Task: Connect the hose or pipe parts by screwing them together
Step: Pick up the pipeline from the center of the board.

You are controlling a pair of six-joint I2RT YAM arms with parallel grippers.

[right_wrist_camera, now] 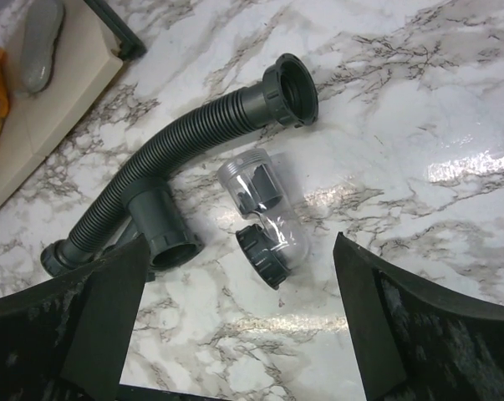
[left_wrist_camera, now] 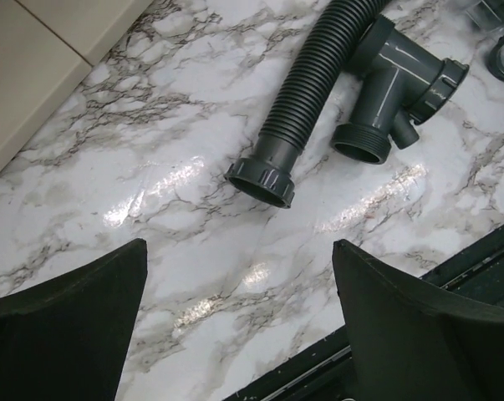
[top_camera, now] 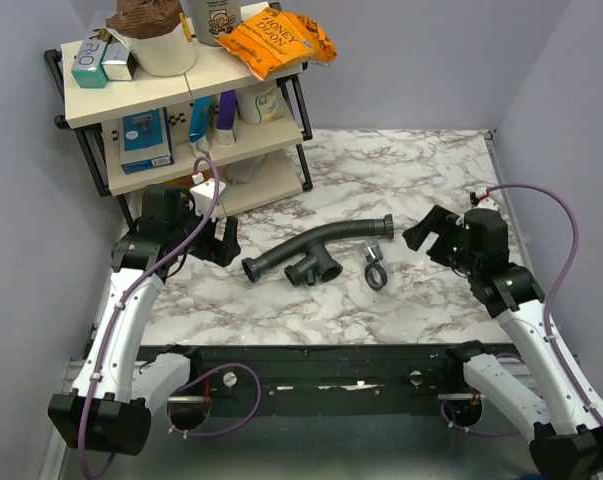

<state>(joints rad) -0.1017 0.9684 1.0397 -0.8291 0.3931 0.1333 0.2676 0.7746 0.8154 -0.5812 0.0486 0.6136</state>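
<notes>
The black ribbed hose (top_camera: 326, 235) lies curved across the middle of the marble table, with a collar at each end. The dark grey branched fitting (top_camera: 316, 268) lies against its near side. A small black ring nut (top_camera: 375, 276) sits on a clear plastic cup (top_camera: 371, 252) just right of the fitting. My left gripper (top_camera: 226, 242) is open, left of the hose's collar end (left_wrist_camera: 262, 177); only bare table shows in my left gripper (left_wrist_camera: 239, 246). My right gripper (top_camera: 421, 232) is open to the right of the ring nut (right_wrist_camera: 260, 256) and holds nothing, my right gripper (right_wrist_camera: 241, 242) hanging above the table.
A black-framed shelf rack (top_camera: 181, 130) with bottles, boxes and an orange snack bag (top_camera: 276, 40) stands at the back left. Its lower board (left_wrist_camera: 34, 75) is near my left gripper. Grey walls close the left, back and right sides. A black rail (top_camera: 311, 360) runs along the table's near edge.
</notes>
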